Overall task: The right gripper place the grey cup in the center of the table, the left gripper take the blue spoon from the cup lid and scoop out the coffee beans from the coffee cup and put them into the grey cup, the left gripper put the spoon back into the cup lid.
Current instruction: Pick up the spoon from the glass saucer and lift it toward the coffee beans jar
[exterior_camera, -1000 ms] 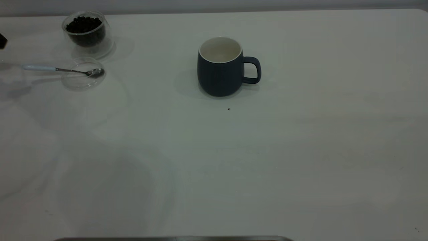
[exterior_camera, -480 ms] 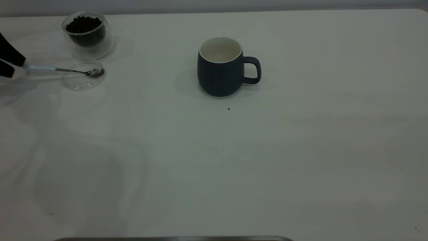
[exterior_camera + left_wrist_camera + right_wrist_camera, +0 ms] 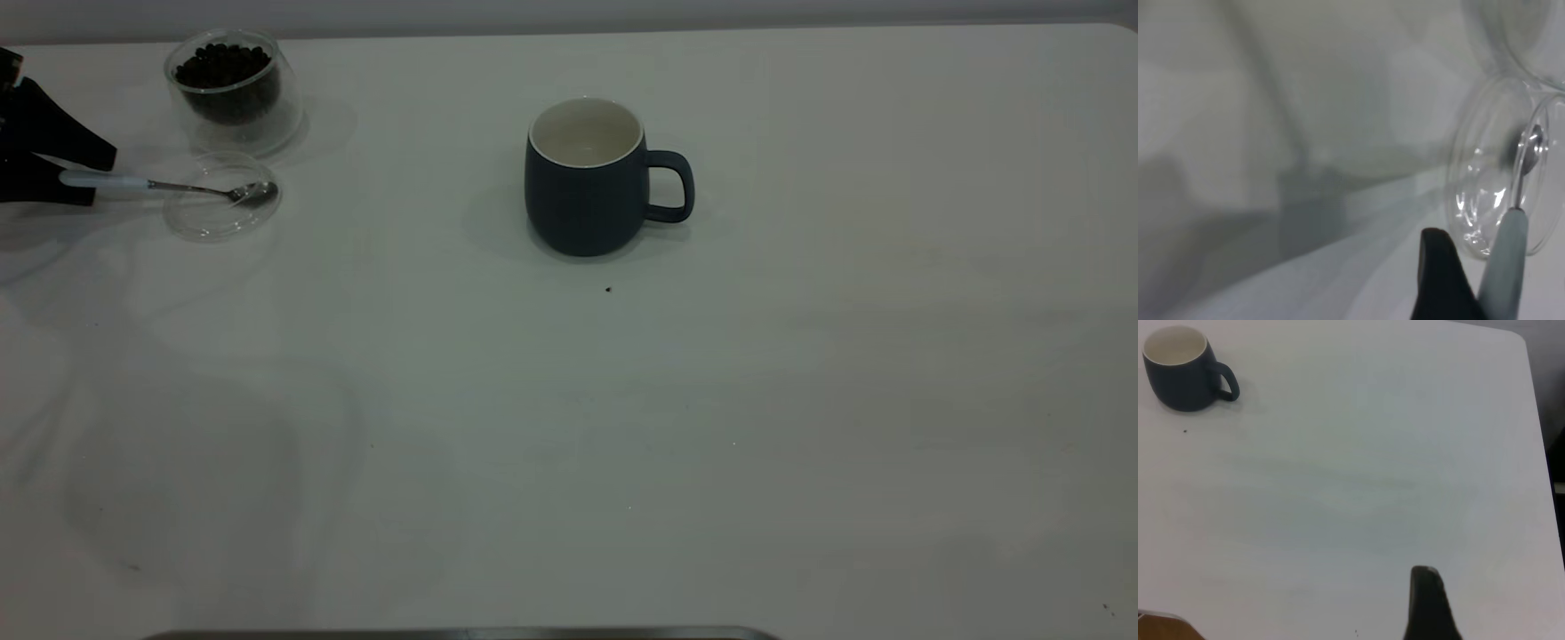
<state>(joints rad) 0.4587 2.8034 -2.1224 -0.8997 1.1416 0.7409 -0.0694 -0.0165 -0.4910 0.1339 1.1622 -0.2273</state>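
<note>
Left gripper [image 3: 78, 176] spread, straddling blue spoon [image 3: 133, 183] handle end; spoon's long axis runs from gripper to cup lid [image 3: 220, 197], bowl resting inside. Right gripper's state can't be told.

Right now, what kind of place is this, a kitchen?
Probably a robot test bench, not a kitchen: a bare white table holding only a grey cup, a glass coffee cup of beans, and a black left gripper reaching for the blue spoon.

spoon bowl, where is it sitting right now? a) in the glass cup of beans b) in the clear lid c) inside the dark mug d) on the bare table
b: the spoon has its metal bowl resting in the clear lid, in front of the glass cup, with the left pincer at its handle.
</note>
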